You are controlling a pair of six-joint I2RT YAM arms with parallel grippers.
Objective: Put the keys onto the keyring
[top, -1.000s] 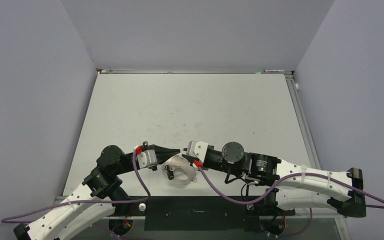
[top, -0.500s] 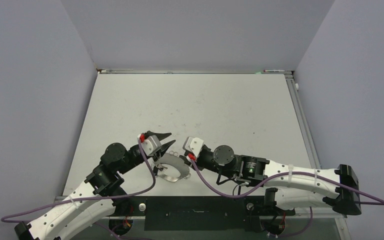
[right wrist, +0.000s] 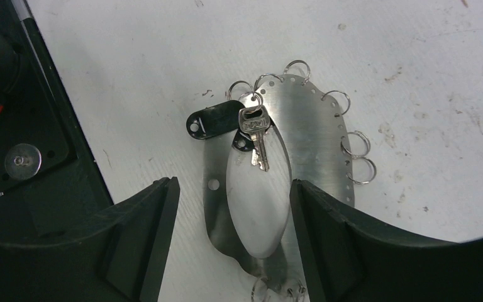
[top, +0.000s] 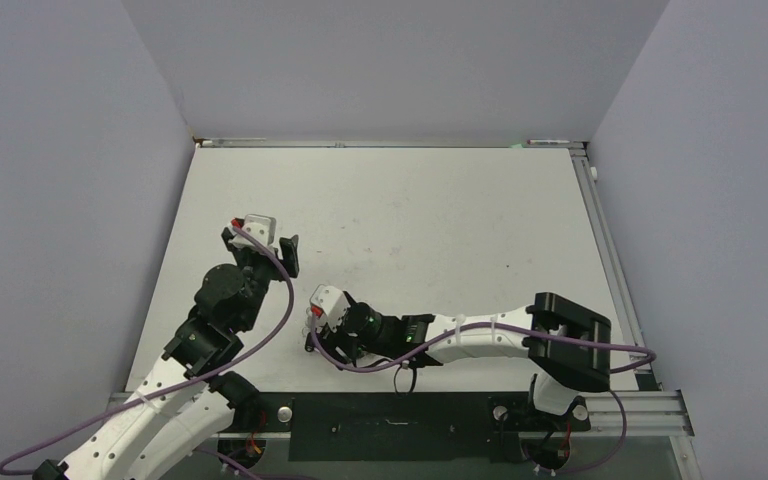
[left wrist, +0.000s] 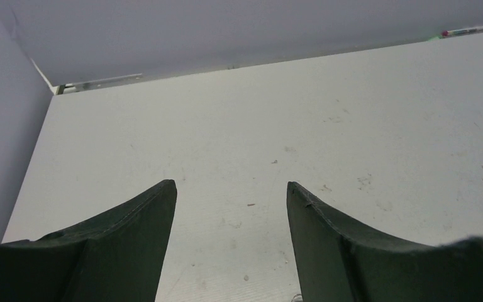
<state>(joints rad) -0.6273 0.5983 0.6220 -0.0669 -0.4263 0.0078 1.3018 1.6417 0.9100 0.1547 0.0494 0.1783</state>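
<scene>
Right wrist: right end effector [right wrist: 233, 184] spread, empty, above the keyring [right wrist: 314, 126], which lies flat on the desk [right wrist: 132, 56], long axis running away from the fingers. Keys [right wrist: 255, 129] lie at its far rim, blade pointing back. Left end effector [left wrist: 231, 185] is also spread.

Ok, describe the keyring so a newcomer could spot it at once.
On the white table, look under the open right claw. The keyring lies flat there: a thin silvery hoop, rimmed with small wire loops, far bigger than the dark keys lying on it.

A white table [top: 410, 200], lightly scuffed and speckled, sits enclosed by plain lilac-grey walls [top: 60, 150].
</scene>
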